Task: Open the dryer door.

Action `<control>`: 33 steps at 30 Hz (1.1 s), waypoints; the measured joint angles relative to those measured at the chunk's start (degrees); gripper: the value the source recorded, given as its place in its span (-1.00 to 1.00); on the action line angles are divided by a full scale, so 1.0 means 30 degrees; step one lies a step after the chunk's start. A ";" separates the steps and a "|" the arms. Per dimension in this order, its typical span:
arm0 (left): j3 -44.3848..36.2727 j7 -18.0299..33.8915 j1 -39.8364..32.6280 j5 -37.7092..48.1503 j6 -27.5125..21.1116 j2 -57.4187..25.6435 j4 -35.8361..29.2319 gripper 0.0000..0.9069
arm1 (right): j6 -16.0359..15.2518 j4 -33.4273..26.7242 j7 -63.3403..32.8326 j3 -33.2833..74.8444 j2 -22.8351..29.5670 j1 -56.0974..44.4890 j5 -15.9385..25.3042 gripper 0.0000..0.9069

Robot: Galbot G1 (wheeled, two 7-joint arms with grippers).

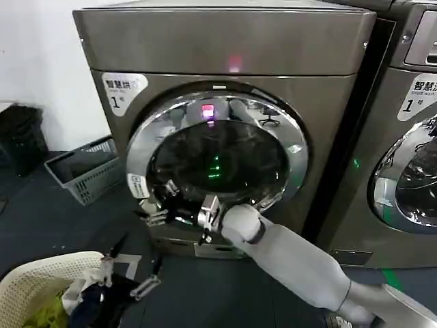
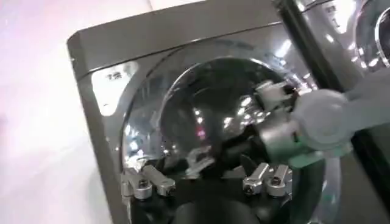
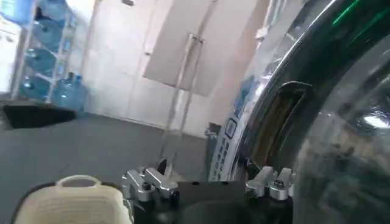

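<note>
Chrome-ringed dryer door (image 1: 218, 154) with dark glass, closed.

Laundry room: two front-load machines (image 1: 225, 137) side by side, laundry baskets (image 1: 85, 171) on dark floor

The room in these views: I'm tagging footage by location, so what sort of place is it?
Probably a laundry room or laundromat. Two large front-loading machines stand side by side, the dryer door beside a neighbouring machine, with a grey laundry basket and a cream basket of clothes on the floor.
</note>
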State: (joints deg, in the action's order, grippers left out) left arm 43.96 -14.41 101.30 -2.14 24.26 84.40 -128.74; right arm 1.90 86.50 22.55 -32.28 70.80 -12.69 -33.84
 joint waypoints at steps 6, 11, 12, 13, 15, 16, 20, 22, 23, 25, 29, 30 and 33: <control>0.1870 -0.0540 -0.0411 0.0260 -0.0342 -0.0204 0.0232 1.00 | 0.0032 0.0575 0.0648 -0.0177 -0.0393 0.0107 -0.0282 1.00; 0.3640 -0.1531 -0.0736 -0.0159 -0.0467 -0.0385 0.0698 1.00 | 0.0102 0.0954 0.1017 -0.0223 -0.0680 0.0131 -0.0526 1.00; 0.4016 -0.1622 -0.0786 -0.0017 -0.0738 -0.0468 0.0766 1.00 | 0.0116 0.1058 0.1090 -0.0232 -0.0764 0.0132 -0.0562 1.00; 0.4407 -0.1688 -0.0834 0.0095 -0.0952 -0.0540 0.0830 1.00 | 0.0137 0.1193 0.1161 -0.0240 -0.0860 0.0132 -0.0601 1.00; 0.5142 -0.1766 -0.0979 0.0649 -0.0960 -0.0742 0.0941 1.00 | 0.0153 0.1376 0.1266 -0.0267 -0.0996 0.0121 -0.0706 1.00; 0.5458 -0.1783 -0.1062 0.0870 -0.1020 -0.0842 0.0972 1.00 | 0.0161 0.1456 0.1329 -0.0296 -0.1070 0.0103 -0.0766 1.00; 0.6733 -0.1876 -0.1530 0.0876 -0.1368 -0.1332 0.1460 1.00 | 0.0289 0.1916 0.1803 -0.0460 -0.1449 0.0082 -0.1030 1.00; 0.7167 -0.1602 -0.1625 0.0816 -0.1495 -0.1705 0.1783 1.00 | 0.0388 0.2222 0.2102 -0.0509 -0.1724 0.0057 -0.1176 1.00; 0.7284 -0.1466 -0.1651 0.0828 -0.1550 -0.1940 0.1926 1.00 | 0.0413 0.2394 0.2175 -0.0516 -0.1864 0.0021 -0.1221 1.00; 0.7433 -0.1355 -0.1819 0.1027 -0.1796 -0.2475 0.2114 1.00 | 0.0418 0.2661 0.2326 -0.0523 -0.2126 -0.0065 -0.1241 1.00; 0.7215 -0.1420 -0.2374 0.1473 -0.2133 -0.3524 0.2242 1.00 | 0.0430 0.3397 0.2926 -0.0505 -0.2748 -0.0287 -0.1330 1.00; 0.7069 -0.1437 -0.2513 0.1604 -0.2229 -0.3815 0.2306 1.00 | 0.0442 0.3564 0.3071 -0.0491 -0.2884 -0.0329 -0.1362 1.00; 0.6608 -0.1487 -0.2903 0.2016 -0.2462 -0.4641 0.2554 1.00 | 0.0543 0.4132 0.3474 -0.0365 -0.3382 -0.0480 -0.1468 1.00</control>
State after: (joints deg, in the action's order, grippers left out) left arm 63.79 -18.87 92.59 3.90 16.88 70.48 -121.08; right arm 3.53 98.89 32.97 -33.38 60.66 -14.13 -38.25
